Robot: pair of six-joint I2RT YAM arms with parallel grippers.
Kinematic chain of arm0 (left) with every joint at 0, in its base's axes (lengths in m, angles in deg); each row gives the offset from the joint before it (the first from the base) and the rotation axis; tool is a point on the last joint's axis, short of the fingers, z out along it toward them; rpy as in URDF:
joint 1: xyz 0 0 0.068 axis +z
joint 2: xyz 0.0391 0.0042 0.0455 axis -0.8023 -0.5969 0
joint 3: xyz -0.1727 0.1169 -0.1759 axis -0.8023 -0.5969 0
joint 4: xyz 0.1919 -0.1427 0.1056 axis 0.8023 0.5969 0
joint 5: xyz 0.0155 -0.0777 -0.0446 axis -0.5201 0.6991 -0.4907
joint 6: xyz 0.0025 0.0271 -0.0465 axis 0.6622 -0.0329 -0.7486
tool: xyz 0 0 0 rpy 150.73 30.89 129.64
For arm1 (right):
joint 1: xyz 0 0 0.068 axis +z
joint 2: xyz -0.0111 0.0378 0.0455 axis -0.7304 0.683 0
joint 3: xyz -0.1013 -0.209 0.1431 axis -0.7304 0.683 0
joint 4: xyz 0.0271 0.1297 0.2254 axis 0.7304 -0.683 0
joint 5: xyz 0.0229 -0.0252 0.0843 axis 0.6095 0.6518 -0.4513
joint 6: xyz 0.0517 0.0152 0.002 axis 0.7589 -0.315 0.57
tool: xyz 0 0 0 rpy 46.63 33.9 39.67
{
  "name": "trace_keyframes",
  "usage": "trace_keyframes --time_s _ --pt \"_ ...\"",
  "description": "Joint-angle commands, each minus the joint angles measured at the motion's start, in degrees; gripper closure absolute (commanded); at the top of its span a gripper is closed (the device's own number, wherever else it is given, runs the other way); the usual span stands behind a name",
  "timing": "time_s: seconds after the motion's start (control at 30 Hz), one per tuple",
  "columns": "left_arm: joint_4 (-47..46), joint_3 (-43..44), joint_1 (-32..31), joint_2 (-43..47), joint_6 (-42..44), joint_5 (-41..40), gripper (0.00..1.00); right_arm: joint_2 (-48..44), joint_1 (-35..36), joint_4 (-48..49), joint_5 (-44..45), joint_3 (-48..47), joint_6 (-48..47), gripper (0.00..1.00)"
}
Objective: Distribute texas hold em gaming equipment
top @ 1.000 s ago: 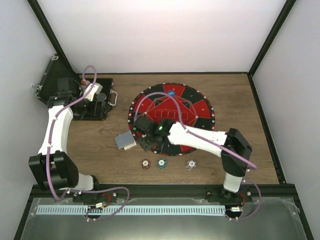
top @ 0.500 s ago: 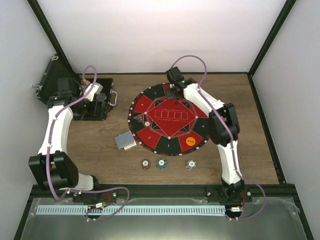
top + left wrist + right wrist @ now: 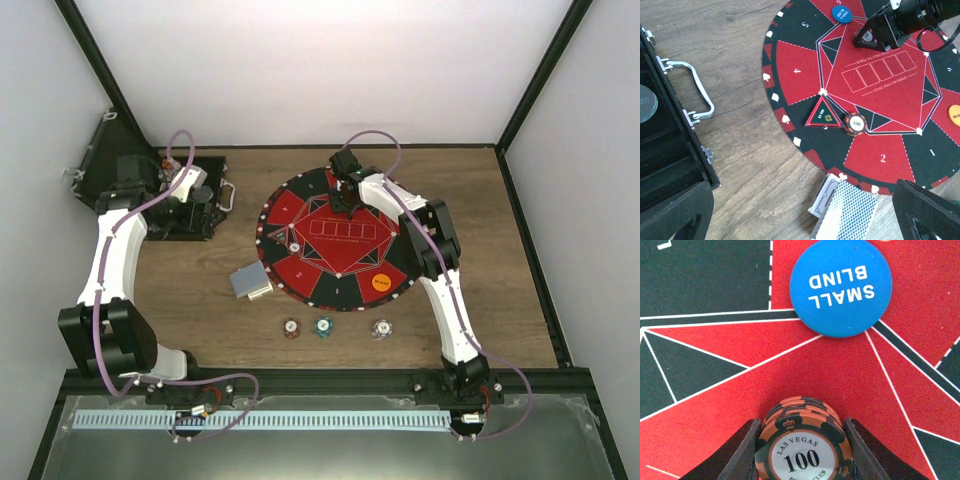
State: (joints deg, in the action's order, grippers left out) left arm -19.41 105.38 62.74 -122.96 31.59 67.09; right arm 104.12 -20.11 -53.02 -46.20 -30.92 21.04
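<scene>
1. The chip stack (image 3: 807,440), brown with "100" on its top face, is clamped between the fingers (image 3: 742,452) of your right gripper (image 3: 805,455). The jaws are partly closed and press on both sides of the stack.
2. The stack is over a red patch in the far part of the mat (image 3: 700,270). It is just beside the blue button (image 3: 841,287) and not touching it. You cannot tell whether the stack rests on the mat.
3. A single chip (image 3: 856,123), also brown, lies flat on the left part of the mat, just beside a red triangle marker (image 3: 821,114).
4. The orange button (image 3: 380,282) lies on the near-right part of the mat, well apart from your gripper.
5. The cards (image 3: 250,282) lie backs up on the table (image 3: 480,200), just off the mat's near-left rim.
6. Three chips sit in a row on the table, nearer you than the mat and apart from one another: a brown chip (image 3: 291,327), a teal chip (image 3: 324,326) and a white chip (image 3: 382,327).
7. Your left gripper (image 3: 197,207) is spread as wide as it goes and holds nothing. It hangs over the right edge of the open case (image 3: 665,150), near the handle (image 3: 695,90).
</scene>
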Motion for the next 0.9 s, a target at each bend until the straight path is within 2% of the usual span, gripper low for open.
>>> trace_keyframes --time_s 0.0,0.2,0.3,0.43,0.53,0.6,0.73,0.87 --pt "-0.6 0.5 0.3 -1.0 0.6 1.4 0.00 0.1 -0.1 2.3 -1.5 0.2 0.3 0.75" --pt "-1.1 0.2 0.3 -1.2 0.4 1.5 0.00 1.8 -0.1 1.7 -0.5 -2.1 0.2 0.72" --pt "-1.1 0.1 0.3 -1.2 0.3 1.4 0.00 2.3 -0.1 1.4 -0.5 -2.7 0.1 0.67" --pt "-1.1 0.3 0.2 -1.0 0.1 1.4 0.00 1.9 0.0 -0.4 -0.3 -4.4 -0.1 0.40" --pt "-0.9 0.6 0.3 -0.8 -0.1 1.3 0.00 -1.1 0.2 -1.2 0.6 -4.3 -0.1 0.30" --pt "-0.8 0.6 0.3 -0.6 -0.2 1.3 0.00 -3.9 0.8 -1.4 1.5 -3.4 0.0 0.27" --pt "-0.3 0.6 0.2 0.0 -0.2 0.8 0.00 -11.4 4.2 -1.8 3.4 1.7 0.0 0.26" --pt "0.2 0.8 0.3 0.9 -0.2 0.5 0.00 -22.4 12.6 2.4 4.3 15.7 1.3 0.24"
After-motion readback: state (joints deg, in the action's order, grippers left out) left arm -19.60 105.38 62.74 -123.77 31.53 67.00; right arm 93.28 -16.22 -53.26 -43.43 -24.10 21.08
